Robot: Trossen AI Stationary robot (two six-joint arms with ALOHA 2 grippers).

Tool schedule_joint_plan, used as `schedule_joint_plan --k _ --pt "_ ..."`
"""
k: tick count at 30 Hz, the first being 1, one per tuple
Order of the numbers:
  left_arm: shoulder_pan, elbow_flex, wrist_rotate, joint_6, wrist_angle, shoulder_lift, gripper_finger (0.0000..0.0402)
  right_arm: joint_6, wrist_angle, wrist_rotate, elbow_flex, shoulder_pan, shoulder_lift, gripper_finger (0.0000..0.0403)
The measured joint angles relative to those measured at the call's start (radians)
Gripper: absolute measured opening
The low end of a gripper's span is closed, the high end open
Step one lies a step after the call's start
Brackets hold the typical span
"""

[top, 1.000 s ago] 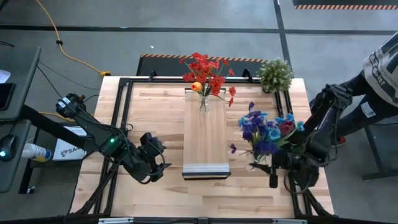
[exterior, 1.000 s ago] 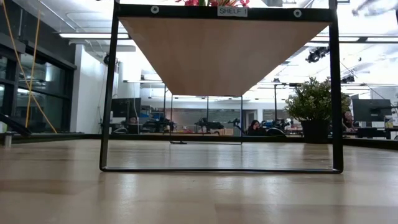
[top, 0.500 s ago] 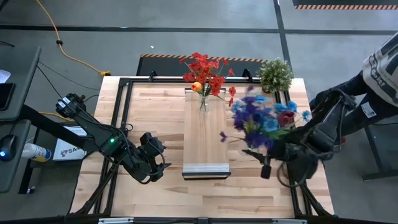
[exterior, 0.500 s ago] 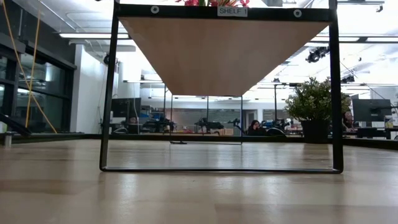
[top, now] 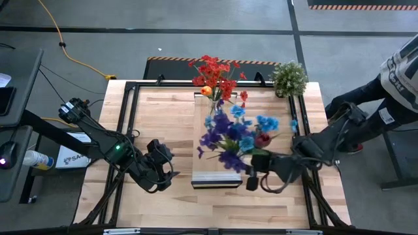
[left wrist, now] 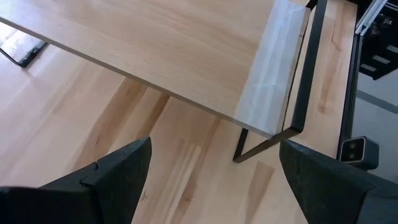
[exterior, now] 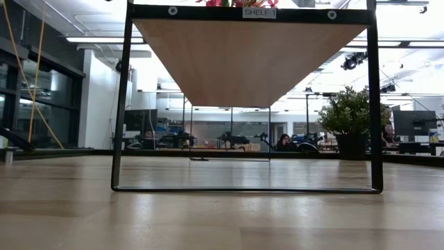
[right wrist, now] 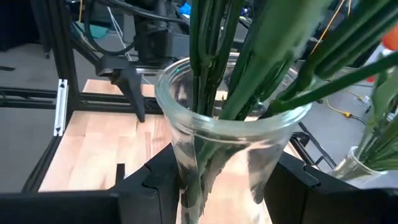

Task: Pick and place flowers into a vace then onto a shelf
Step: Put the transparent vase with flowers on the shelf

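While the left gripper [top: 163, 171] waits spread beside the shelf [top: 215, 140], the right gripper [right wrist: 214, 180] clamps a glass vase [right wrist: 225, 134] of flowers [top: 236, 134] above the shelf's near end.

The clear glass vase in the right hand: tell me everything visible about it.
The clear glass vase is a flared, round-rimmed vessel, upright, packed with green stems. The right hand clamps its lower body between dark fingers. From above, only its bouquet of blue and purple flowers shows, carried over the long light-wood shelf. Whether it touches the shelf cannot be told.
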State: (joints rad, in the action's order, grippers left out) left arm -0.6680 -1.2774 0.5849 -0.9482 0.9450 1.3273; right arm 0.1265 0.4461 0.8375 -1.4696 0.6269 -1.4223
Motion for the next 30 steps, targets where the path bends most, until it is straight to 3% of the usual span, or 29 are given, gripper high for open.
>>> schedule_joint_plan --k 14,22,30 --pt "0.000 0.000 -0.091 -0.034 0.046 0.000 0.0385 0.057 -0.044 -0.004 0.037 -0.053 -0.026 0.0165" --pt "-0.001 0.000 -0.098 -0.152 0.187 0.000 0.0385 0.077 -0.244 0.076 0.192 -0.054 -0.027 0.0165" --pt "-0.001 0.000 -0.119 -0.185 0.250 0.000 0.0385 0.101 -0.487 0.073 0.350 -0.088 -0.026 0.0165"
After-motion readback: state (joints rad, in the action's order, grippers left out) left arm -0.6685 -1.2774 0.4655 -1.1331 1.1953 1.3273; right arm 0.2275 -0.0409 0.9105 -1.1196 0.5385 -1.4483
